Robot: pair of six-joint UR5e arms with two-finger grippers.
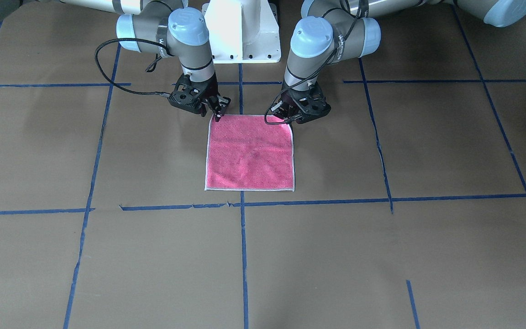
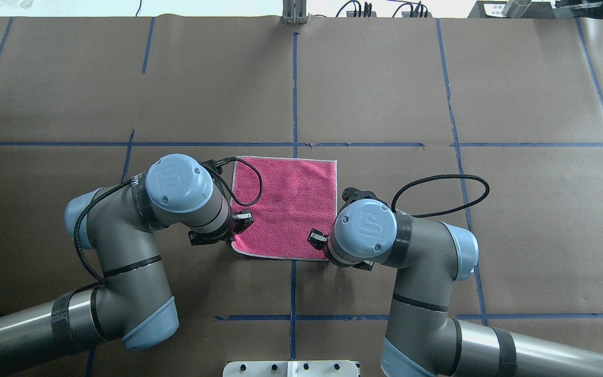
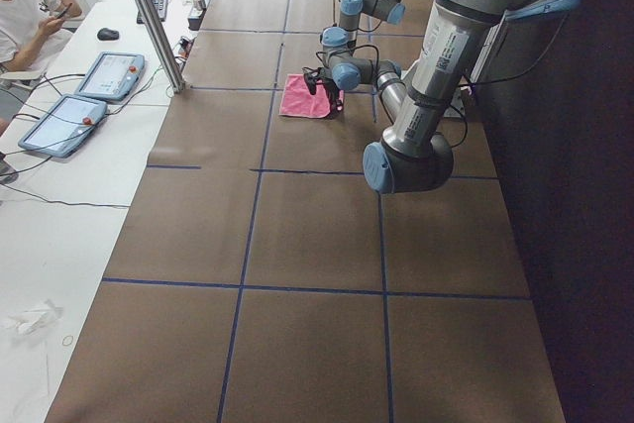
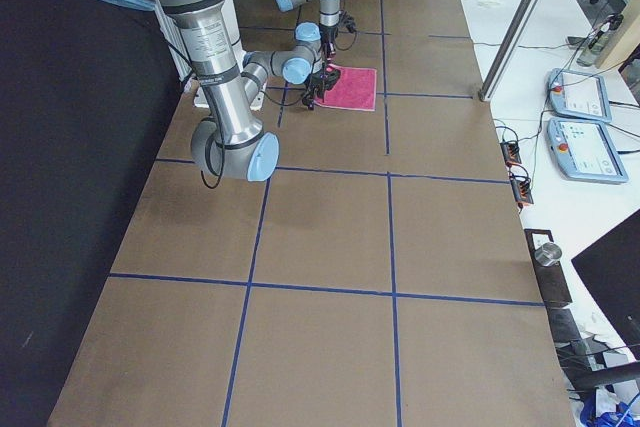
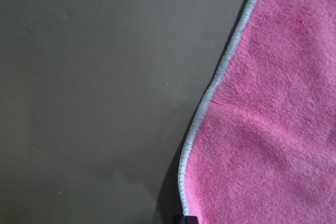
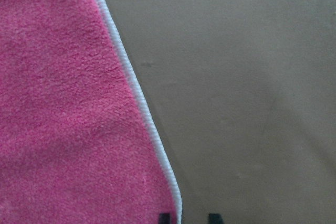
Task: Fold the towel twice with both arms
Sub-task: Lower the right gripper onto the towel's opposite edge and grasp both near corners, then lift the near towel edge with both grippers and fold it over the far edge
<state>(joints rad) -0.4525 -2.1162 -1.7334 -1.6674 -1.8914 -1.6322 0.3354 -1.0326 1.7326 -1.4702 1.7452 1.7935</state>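
Note:
The towel lies flat and pink face up, just in front of the robot's base; it also shows in the overhead view. My left gripper is down at the towel's near left corner. In the left wrist view its fingertips show as one dark block on the pale edging, so it looks shut on the towel's edge. My right gripper is down at the near right corner. In the right wrist view its fingertips stand slightly apart and straddle the edging.
Brown paper with blue tape lines covers the table. The white pedestal base stands just behind the towel. A metal post stands at the table's far edge, with tablets and an operator beyond it.

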